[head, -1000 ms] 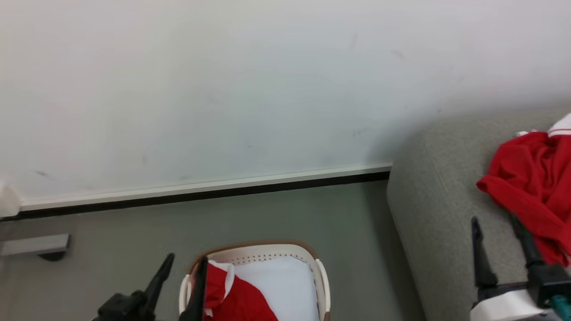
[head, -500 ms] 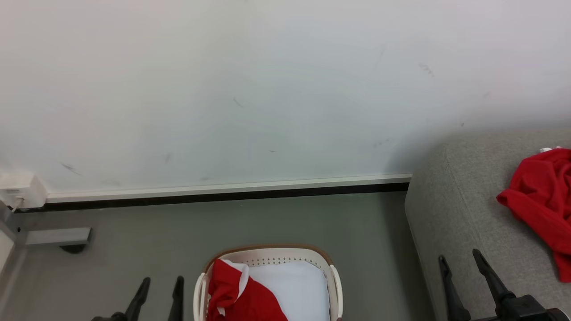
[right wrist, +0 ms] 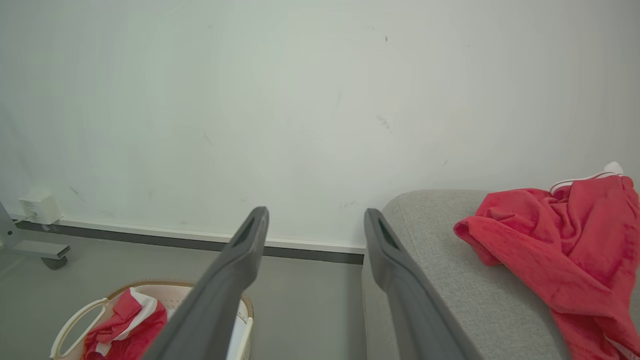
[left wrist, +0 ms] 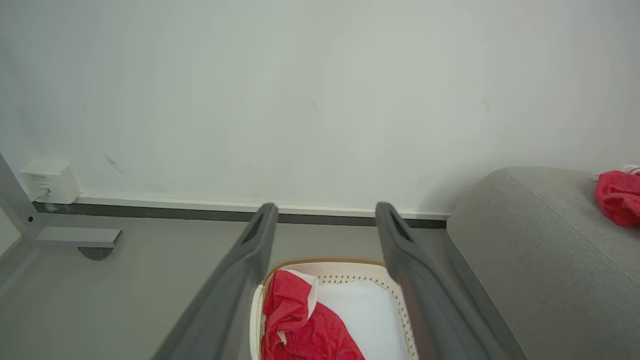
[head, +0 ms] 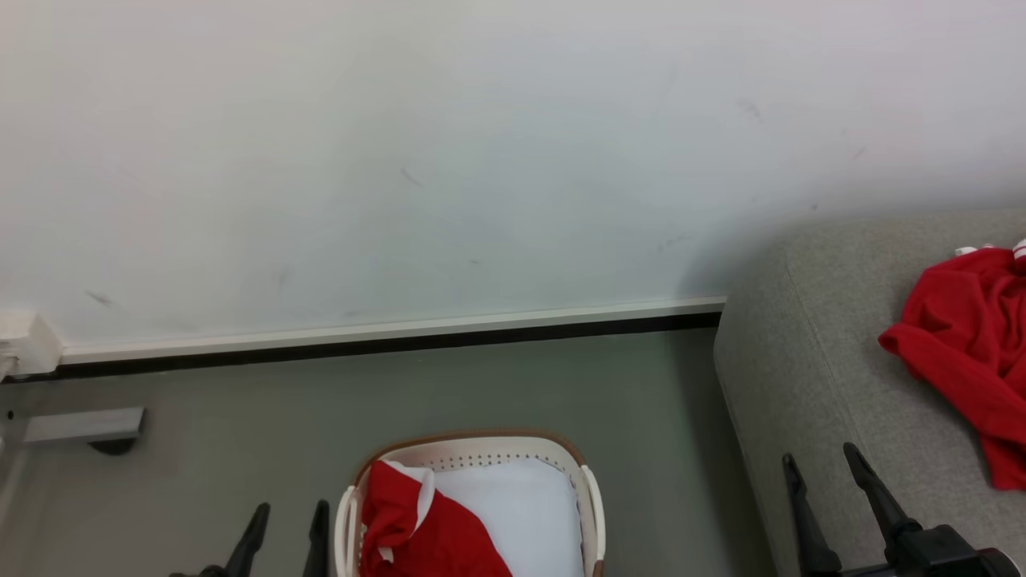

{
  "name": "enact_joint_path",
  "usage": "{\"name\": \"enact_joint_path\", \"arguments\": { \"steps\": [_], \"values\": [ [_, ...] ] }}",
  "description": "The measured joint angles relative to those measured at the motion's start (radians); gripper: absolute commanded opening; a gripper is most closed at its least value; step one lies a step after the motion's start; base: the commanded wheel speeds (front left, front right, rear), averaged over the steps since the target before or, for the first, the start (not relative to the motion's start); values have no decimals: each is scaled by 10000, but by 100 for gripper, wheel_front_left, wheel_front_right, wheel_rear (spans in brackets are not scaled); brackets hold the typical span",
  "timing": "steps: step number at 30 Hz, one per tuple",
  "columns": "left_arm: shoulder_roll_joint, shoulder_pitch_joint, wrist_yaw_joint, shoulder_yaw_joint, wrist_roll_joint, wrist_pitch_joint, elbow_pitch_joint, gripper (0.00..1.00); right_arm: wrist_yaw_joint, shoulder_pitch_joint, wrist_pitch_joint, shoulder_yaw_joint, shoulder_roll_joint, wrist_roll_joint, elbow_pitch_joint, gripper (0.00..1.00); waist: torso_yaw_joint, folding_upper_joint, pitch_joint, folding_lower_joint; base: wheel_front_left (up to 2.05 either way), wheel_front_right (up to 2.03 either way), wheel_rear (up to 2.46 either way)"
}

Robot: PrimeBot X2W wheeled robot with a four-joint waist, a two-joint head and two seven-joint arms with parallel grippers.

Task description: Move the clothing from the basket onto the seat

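A white basket (head: 589, 497) with a brown rim stands on the floor at the bottom middle of the head view. Red clothing (head: 417, 529) with white trim lies in its left half, over a white pad (head: 521, 513). Another red garment (head: 966, 353) lies on the grey seat (head: 801, 369) at the right. My left gripper (head: 290, 517) hangs open and empty just left of the basket. Over the seat's near edge, my right gripper (head: 822, 465) is open with nothing between its fingers. In the left wrist view the basket (left wrist: 350, 270) and its clothing (left wrist: 300, 320) lie below my open fingers.
A white wall with a pale skirting board (head: 385, 328) runs behind the basket. A grey metal foot (head: 80, 425) and a white box (head: 24, 344) sit at the far left. Bare grey floor (head: 449, 385) lies between the basket and the wall.
The camera shifted between frames. My left gripper moved from the basket's left rim to just left of it and lower in view. My right gripper drew away from the red garment on the seat.
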Motion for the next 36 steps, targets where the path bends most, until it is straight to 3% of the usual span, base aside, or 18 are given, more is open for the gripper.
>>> {"name": "enact_joint_path", "arguments": {
  "steps": [8, 14, 15, 24, 36],
  "values": [
    [-27, -689, -253, -472, 506, 0, 796, 100, 0, -199, 0, -48, 0, 2, -228, 100, -151, 0, 536, 0, 0, 0, 0],
    [121, -2771, -267, -1164, 1179, 752, 2297, 100, 0, -1069, 0, 17, -6, 71, -767, 100, -282, 0, 1768, 1, 0, 0, 0],
    [293, -3620, -174, -1398, 1597, 1164, 2890, 100, -2, -1454, 0, 77, -10, 169, -974, 100, -350, 0, 2311, 2, 0, 0, 0],
    [819, -6356, 284, -1708, 2522, 2027, 5430, 100, -2, -2692, 0, 606, -15, 838, -1588, 100, -852, 0, 4673, 4, 0, 0, 0],
    [1620, -8258, 1308, -1708, 3005, 2186, 8015, 100, -2, -3161, 0, 752, -17, 1526, -1952, 100, -2009, 0, 6946, 4, 0, 0, 0]
  ]
}}
